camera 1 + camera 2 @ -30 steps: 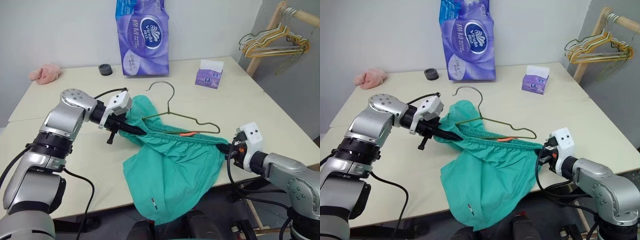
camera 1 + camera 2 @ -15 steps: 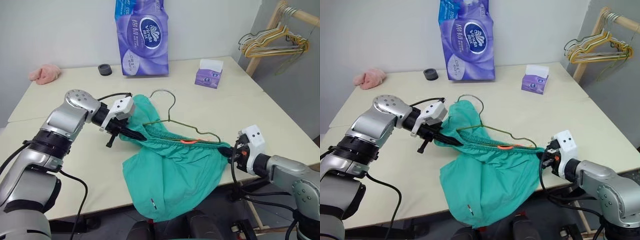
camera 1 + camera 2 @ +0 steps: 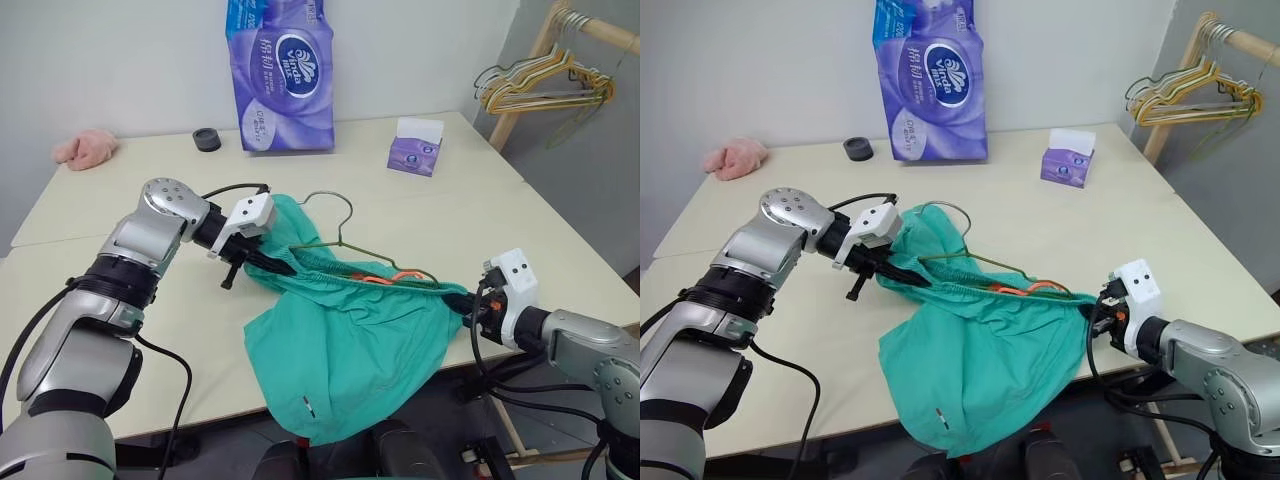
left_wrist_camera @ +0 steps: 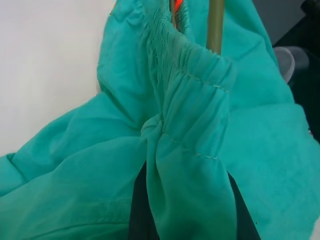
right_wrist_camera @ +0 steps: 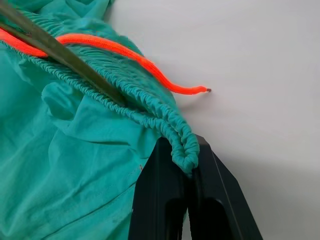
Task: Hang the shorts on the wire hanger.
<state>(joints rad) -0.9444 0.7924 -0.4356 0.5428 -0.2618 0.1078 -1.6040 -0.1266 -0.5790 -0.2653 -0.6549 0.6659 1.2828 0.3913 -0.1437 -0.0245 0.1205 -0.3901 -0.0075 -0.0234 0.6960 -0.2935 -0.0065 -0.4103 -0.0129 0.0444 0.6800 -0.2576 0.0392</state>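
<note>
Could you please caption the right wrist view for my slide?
Right gripper pinches the shorts at the waistband, beside the wire hanger.

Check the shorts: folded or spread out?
Spread: the shorts are stretched by the waistband between left gripper and right gripper, legs draping over the table edge.

teal-green shorts (image 3: 340,350), orange-red drawstring (image 3: 395,277), olive hanger (image 3: 345,235)

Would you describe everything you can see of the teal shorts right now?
The shorts are teal-green, thin-looking fabric with a gathered elastic waistband, an orange-red drawstring and a small dark label near the lower hem. The left gripper and right gripper, both shut, pinch the waistband's two ends, stretching it across the table. The wire hanger passes into the waistband, its hook lying beyond. The legs drape over the table's near edge.
</note>
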